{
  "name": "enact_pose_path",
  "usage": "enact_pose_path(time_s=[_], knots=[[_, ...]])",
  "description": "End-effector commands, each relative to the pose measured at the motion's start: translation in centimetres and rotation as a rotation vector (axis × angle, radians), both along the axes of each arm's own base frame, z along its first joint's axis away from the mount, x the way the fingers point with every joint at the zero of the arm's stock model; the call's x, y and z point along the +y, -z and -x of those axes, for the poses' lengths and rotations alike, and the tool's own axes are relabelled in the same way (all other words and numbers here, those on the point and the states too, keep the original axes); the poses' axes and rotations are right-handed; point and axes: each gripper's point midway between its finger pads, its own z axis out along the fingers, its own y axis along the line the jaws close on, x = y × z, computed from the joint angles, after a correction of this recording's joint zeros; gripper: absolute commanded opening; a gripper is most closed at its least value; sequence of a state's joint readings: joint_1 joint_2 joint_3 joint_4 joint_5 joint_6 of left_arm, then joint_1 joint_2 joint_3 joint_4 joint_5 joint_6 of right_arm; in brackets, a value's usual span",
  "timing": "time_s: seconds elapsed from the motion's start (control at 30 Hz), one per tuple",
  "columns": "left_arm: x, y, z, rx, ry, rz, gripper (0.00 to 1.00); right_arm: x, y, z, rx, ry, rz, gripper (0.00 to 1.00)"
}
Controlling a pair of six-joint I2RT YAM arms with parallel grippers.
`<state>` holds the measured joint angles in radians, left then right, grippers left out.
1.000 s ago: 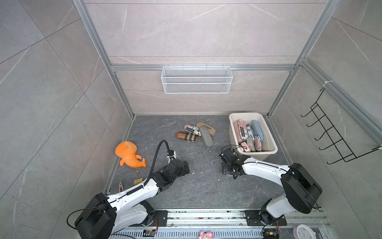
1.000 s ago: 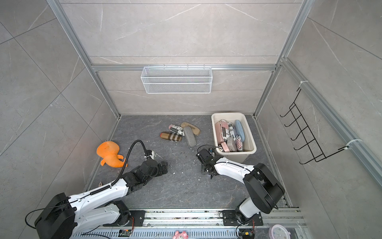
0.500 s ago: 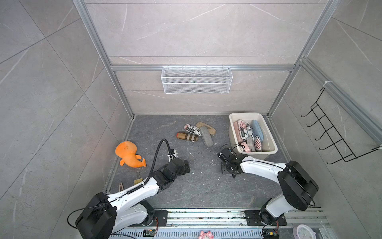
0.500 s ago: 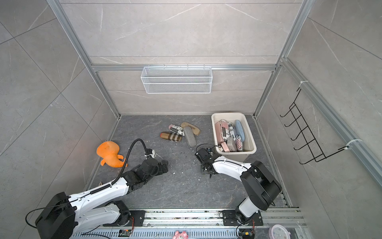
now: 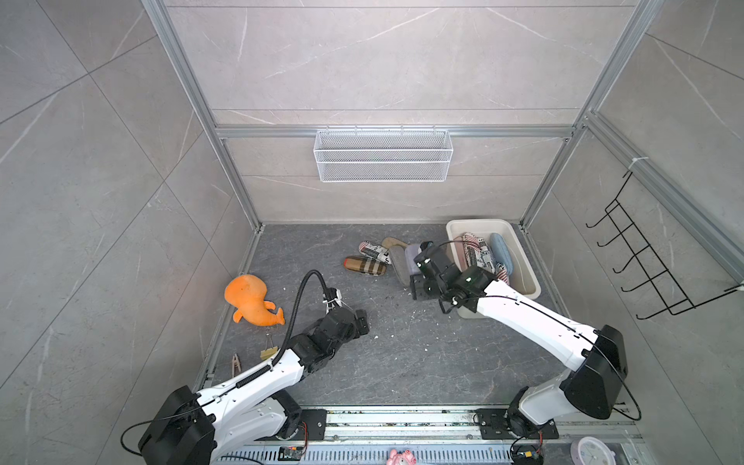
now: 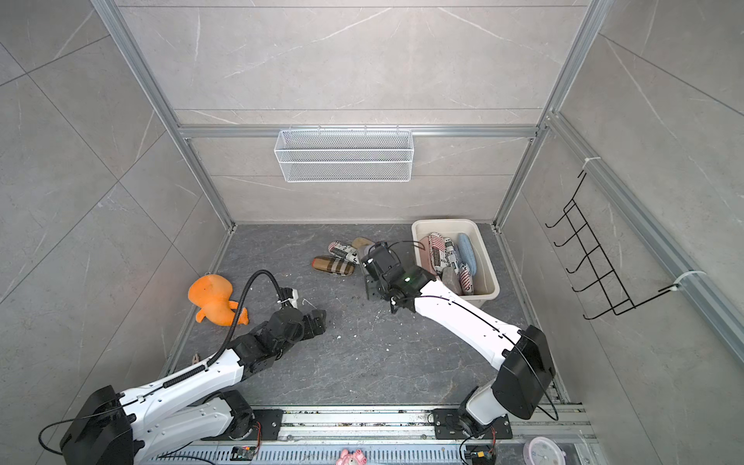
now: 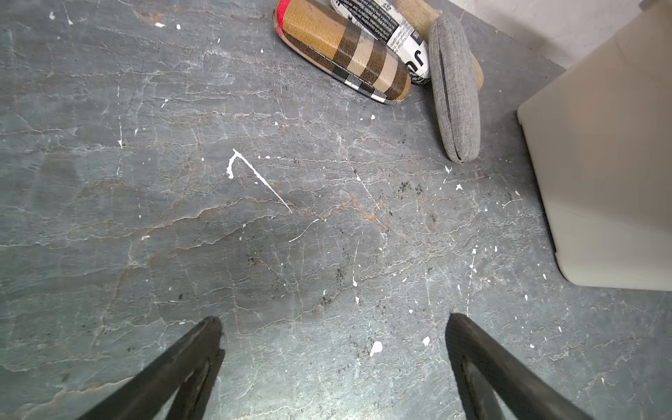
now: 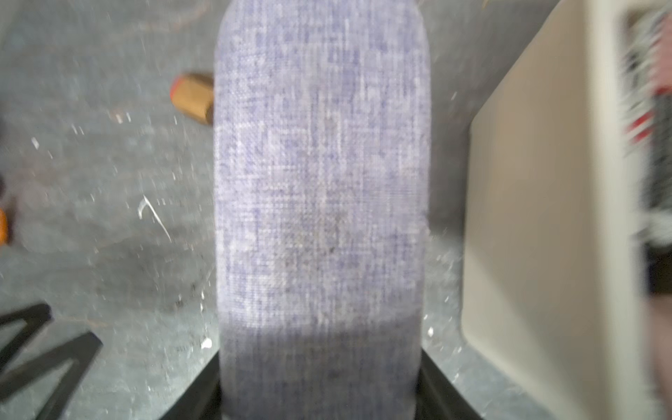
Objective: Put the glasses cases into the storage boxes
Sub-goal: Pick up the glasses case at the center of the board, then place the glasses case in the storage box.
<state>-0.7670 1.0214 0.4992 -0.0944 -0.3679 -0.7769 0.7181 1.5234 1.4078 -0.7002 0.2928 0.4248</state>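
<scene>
The only print I can make out is on the newspaper-print case (image 7: 385, 34) lying on the floor: a big letter "J". Its smaller lines are too fine to read.

My left arm stretches low over the floor, and my left gripper (image 7: 332, 327) hangs with its two black fingers (image 7: 196, 349) spread wide and nothing between them. My right arm reaches forward, wrist bent down. My right gripper (image 8: 320, 385) is clamped on the near end of an oblong lilac woven-fabric glasses case (image 8: 322, 189), a black finger (image 8: 434, 382) pressed against each long side.
</scene>
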Motion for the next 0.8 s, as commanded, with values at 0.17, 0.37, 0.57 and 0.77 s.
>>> enact_pose_path(time_s=[0.17,0.37,0.57,0.77], knots=[[0.8,-1.6,-0.2,-0.046,-0.014,-0.015,0.98,-10.2,-2.4,-6.0,0.000,0.101,0.128,0.55],[0.9,-2.0,0.0,-0.044,-0.009,-0.014,0.98,-13.7,-0.3,-9.1,0.065,0.135,0.066,0.55],[0.9,-2.1,0.0,-0.045,-0.011,-0.009,0.98,-14.4,3.4,-10.6,0.182,0.105,0.102,0.57],[1.1,-1.9,0.2,-0.039,-0.013,-0.016,0.98,-15.1,3.3,-10.8,0.161,0.156,0.085,0.68]])
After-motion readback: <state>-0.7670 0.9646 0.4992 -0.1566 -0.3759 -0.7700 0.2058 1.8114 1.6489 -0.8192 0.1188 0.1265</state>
